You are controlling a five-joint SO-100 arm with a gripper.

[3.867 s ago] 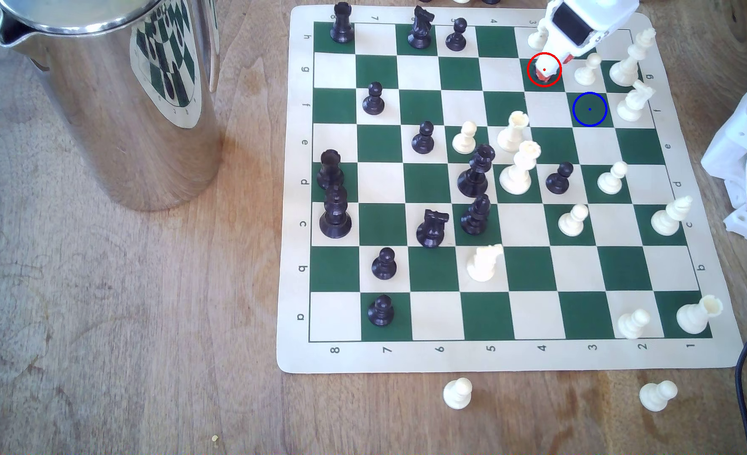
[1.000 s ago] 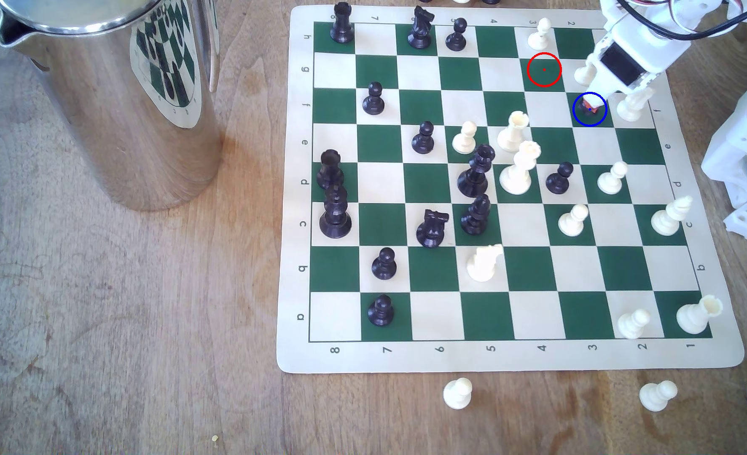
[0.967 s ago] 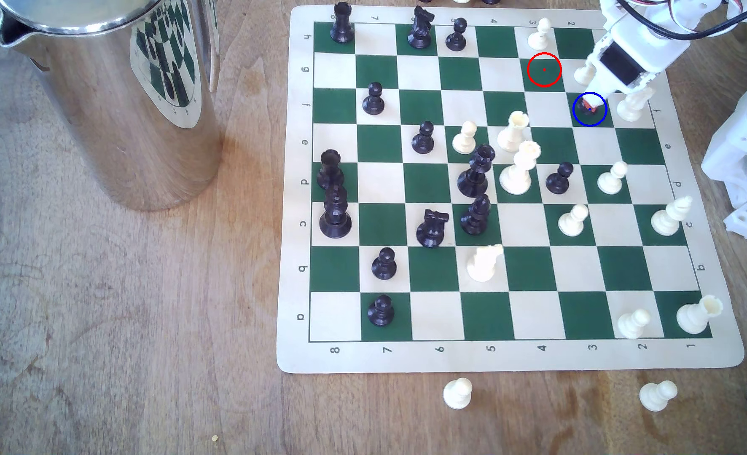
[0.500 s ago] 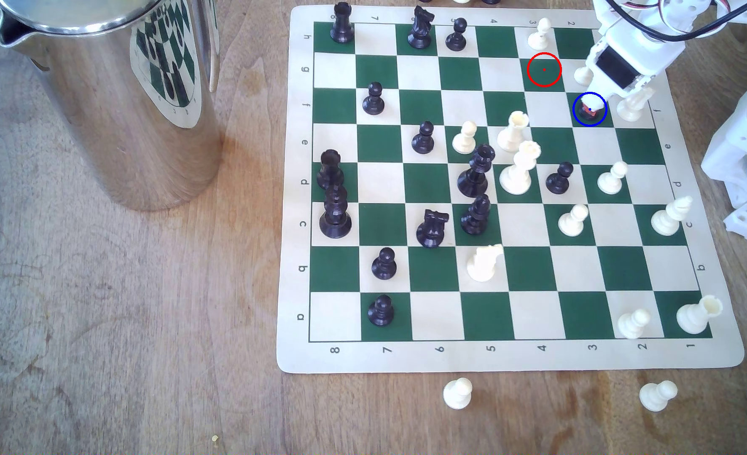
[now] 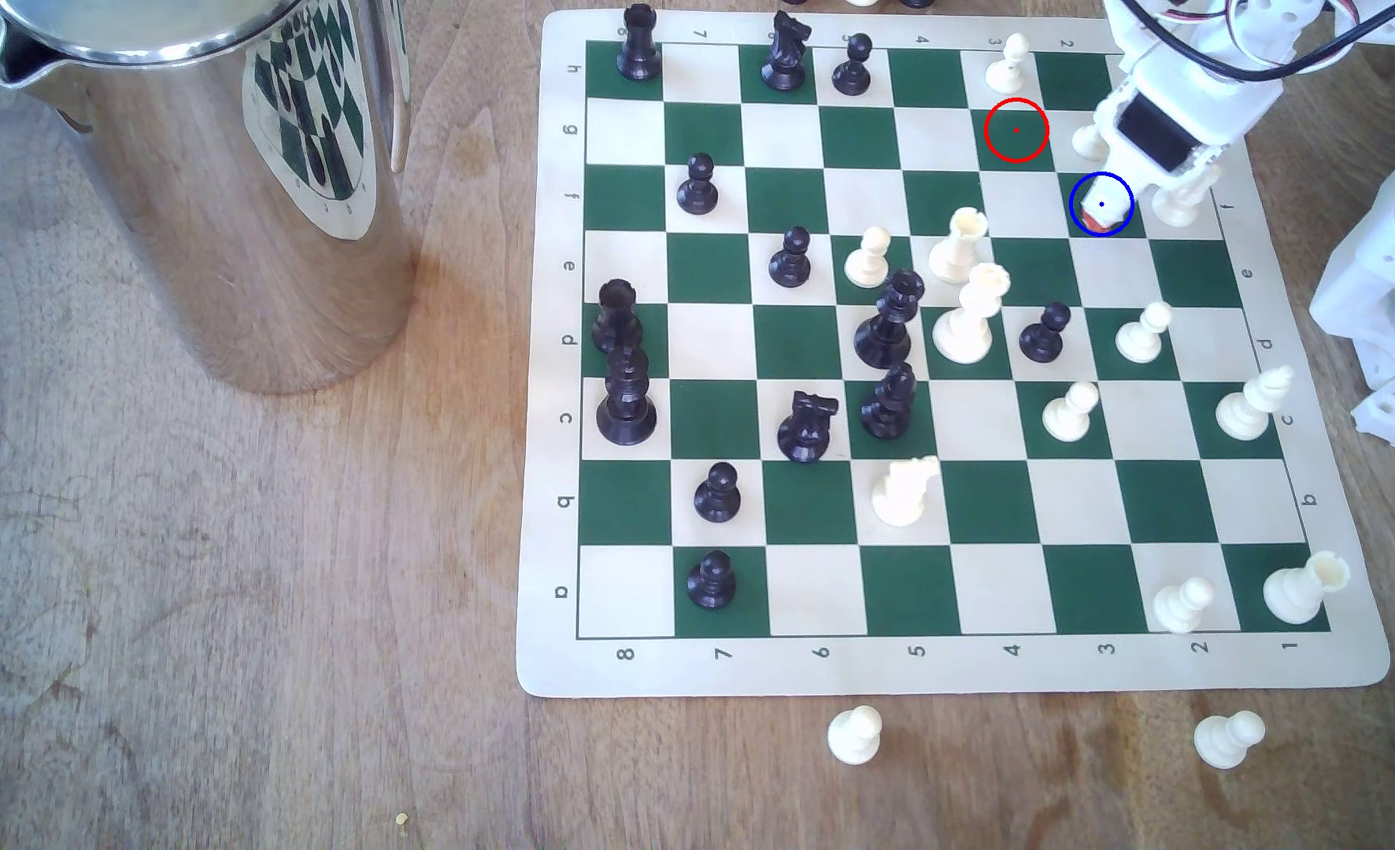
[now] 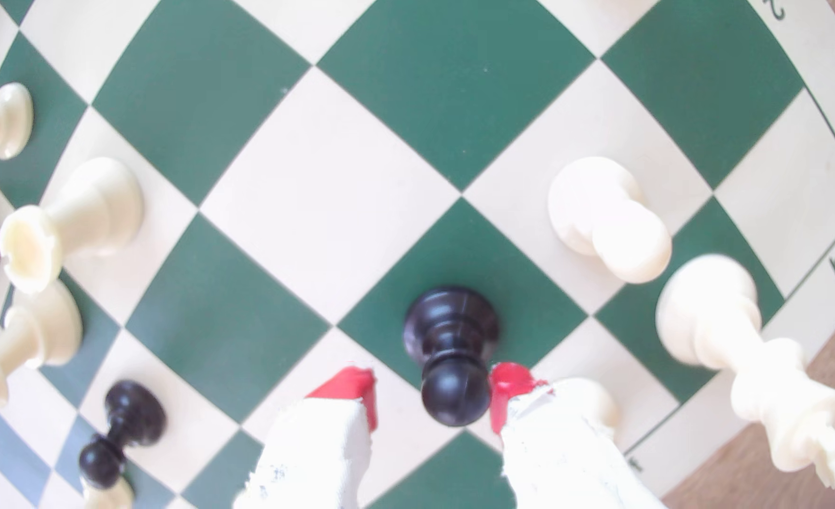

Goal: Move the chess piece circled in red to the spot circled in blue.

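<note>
One step left: withdraw.
Pawn: upright on the blue-ringed square, red-ringed square empty.
Gripper: parted; one pad near or touching the head, holding nothing firmly.

Overhead exterior view, close downward wrist view — shared chessboard corner.

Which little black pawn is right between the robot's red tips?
The black pawn standing on the blue-circled green square, between the open tool's red tips; every other black pawn stands farther off.
</note>
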